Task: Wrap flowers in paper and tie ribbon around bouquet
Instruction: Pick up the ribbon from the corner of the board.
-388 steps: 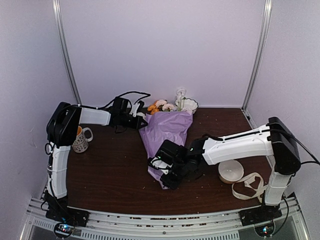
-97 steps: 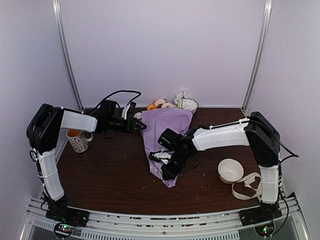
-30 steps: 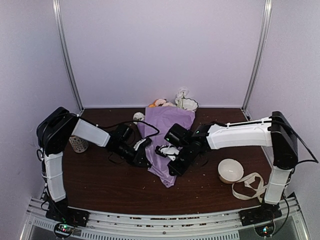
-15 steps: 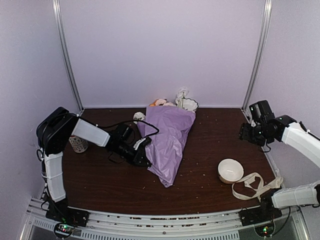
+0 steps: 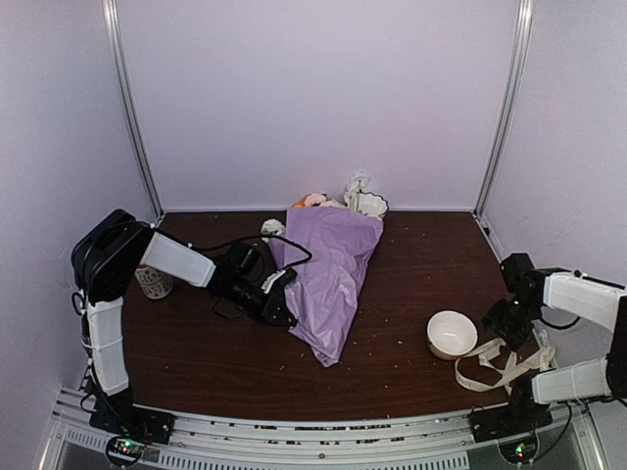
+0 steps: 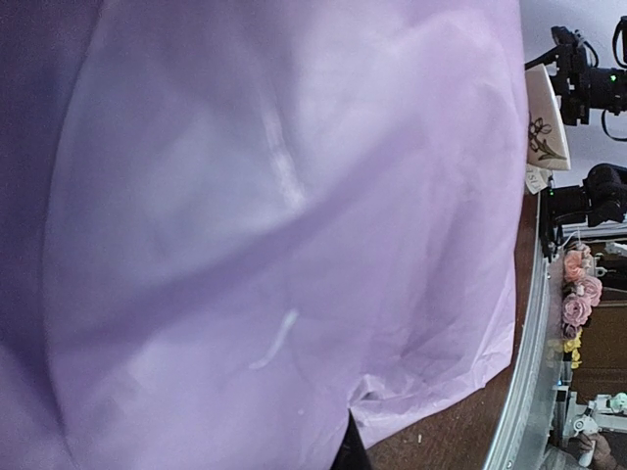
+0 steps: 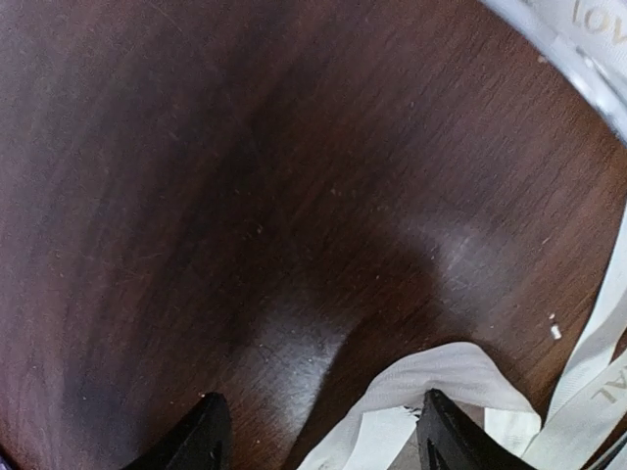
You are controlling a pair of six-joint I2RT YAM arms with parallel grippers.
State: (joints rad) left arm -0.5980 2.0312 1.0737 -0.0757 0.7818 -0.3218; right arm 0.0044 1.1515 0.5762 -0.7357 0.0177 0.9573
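The desk is dark brown wood, boxed in by pale lilac walls. On my overhead view the bouquet lies a little left of the middle, with its narrow end toward me and its wide end toward the back wall. The flowers poke out at that wide end, orange and pale blooms. The paper, lilac and crinkled, fills almost all of my left wrist view, so I see little else there.

My left gripper is clenched and sits against the bouquet's left edge, near its narrow end. I cannot tell whether any paper is nipped between its jaws. A mug stands near the desk's left edge, partly hidden behind that arm.

My right gripper is released, jaws wide apart, pointing down at the wood in the near right part of the desk. In its wrist view the ribbon loops on the desk between the two fingertips and is not grasped. From above, the ribbon lies in loose cream loops by the near right corner, just beside a white bowl. The gripper is at the ribbon's far end, right of the bowl and well apart from the bouquet.
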